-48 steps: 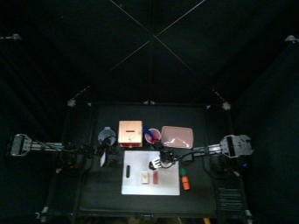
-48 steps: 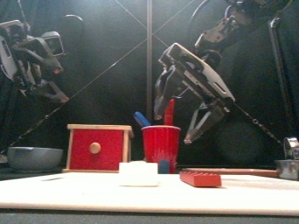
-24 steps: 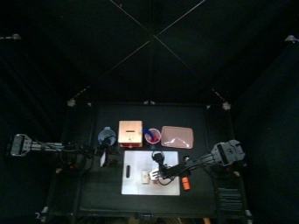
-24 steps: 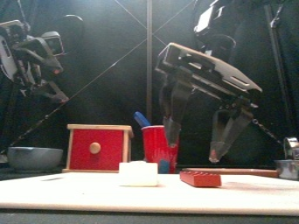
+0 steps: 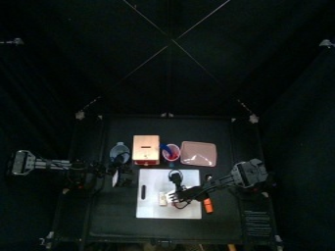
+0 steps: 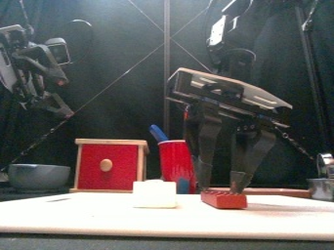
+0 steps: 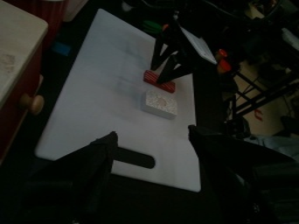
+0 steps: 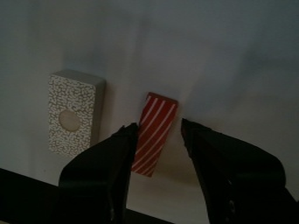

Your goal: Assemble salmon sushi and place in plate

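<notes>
Right gripper [image 8: 158, 144] stands released, its jaws straddling the red salmon strip [image 8: 155, 131], which lies flat on the white board [image 5: 147, 199] just beside the rice block [image 8: 73, 111]. Left gripper [image 7: 152, 144] hangs released, off to the side. The plate [image 5: 199, 152] sits behind the board on the tabletop [image 5: 98, 221].

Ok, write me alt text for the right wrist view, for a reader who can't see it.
The right gripper is open, with its two black jaws straddling the red-striped salmon strip that lies on the white board. Beside the strip, apart from it, lies the white speckled rice block.
</notes>
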Action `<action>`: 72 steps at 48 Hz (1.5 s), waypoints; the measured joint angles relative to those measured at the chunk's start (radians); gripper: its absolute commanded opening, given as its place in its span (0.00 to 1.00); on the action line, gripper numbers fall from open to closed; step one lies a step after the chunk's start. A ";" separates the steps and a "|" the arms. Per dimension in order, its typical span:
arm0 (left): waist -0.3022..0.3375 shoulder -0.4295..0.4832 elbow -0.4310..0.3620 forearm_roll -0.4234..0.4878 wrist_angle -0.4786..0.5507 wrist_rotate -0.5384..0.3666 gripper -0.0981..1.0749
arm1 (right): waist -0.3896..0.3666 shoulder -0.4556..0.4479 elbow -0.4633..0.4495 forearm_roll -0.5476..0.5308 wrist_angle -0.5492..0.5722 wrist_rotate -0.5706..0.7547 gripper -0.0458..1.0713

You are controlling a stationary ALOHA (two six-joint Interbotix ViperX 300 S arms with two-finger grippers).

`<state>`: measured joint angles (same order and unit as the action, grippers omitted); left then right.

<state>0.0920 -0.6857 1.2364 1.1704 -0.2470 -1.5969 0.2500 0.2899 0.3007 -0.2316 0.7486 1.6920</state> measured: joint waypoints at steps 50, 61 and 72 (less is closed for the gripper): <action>0.003 0.000 0.005 -0.003 0.000 -0.002 0.92 | -0.015 0.029 -0.252 0.037 0.172 0.011 0.62; 0.003 -0.005 0.015 -0.026 0.002 -0.002 0.92 | -0.041 0.098 -0.333 0.048 0.198 0.012 0.62; 0.003 -0.020 0.037 -0.041 0.002 0.000 0.92 | -0.048 0.127 -0.374 0.052 0.241 0.014 0.62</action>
<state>0.0951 -0.7056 1.2732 1.1290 -0.2454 -1.5969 0.2025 0.4172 -0.0736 -0.1795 0.9894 1.7058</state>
